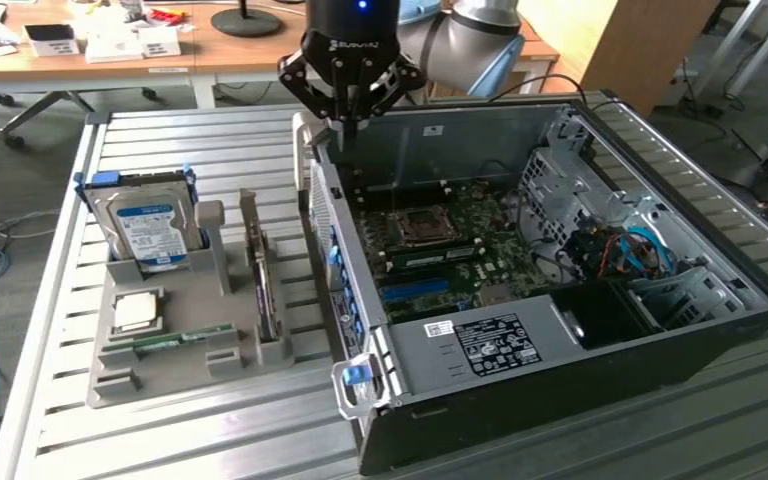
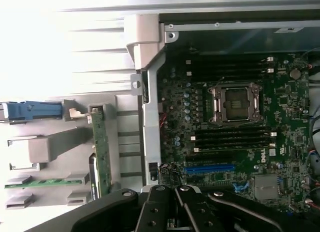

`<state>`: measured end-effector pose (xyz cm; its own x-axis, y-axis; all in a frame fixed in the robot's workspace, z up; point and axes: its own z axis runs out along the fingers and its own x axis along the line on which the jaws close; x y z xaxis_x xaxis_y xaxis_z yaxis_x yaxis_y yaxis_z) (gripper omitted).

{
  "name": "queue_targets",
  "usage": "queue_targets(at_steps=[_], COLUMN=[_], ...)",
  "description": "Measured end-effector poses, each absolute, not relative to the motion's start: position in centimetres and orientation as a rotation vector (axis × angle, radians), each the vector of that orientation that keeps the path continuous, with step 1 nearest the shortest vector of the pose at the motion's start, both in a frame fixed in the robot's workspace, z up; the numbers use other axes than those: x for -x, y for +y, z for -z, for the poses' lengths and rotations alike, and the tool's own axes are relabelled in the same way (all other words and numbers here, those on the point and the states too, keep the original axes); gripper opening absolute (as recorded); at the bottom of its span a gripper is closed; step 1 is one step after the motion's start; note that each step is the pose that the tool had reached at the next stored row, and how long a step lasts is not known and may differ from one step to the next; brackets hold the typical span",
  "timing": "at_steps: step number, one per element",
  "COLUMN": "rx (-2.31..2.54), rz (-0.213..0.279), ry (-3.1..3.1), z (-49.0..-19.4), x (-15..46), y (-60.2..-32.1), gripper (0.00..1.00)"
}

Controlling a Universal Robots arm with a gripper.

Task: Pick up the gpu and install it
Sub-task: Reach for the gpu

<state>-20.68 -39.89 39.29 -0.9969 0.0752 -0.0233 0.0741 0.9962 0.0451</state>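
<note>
The gpu (image 1: 265, 290) stands on edge in a slot of the grey holder (image 1: 171, 375), on the exterior view's left of the computer case. In the wrist view the gpu (image 2: 101, 152) shows as a thin green board edge. My gripper (image 1: 344, 128) hangs above the case's rear corner, apart from the gpu. It is shut with nothing between its fingers. In the wrist view the gripper (image 2: 178, 191) sits over the motherboard's edge near the blue slot (image 2: 210, 168).
The open case (image 1: 704, 330) lies on its side with the motherboard (image 1: 491, 240) exposed. The holder also carries a blue-labelled hard drive (image 1: 155, 225), a processor (image 1: 137, 310) and a green memory stick (image 1: 171, 340). A slatted metal table (image 1: 157, 440) bears everything.
</note>
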Motion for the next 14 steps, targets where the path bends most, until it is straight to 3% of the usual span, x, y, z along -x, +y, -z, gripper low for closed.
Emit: queue_targets(at_steps=[14], rx=[-0.116], rz=[-0.069], ry=[3.114], z=[-39.3], x=[25.0], y=[-39.9], gripper=[0.11])
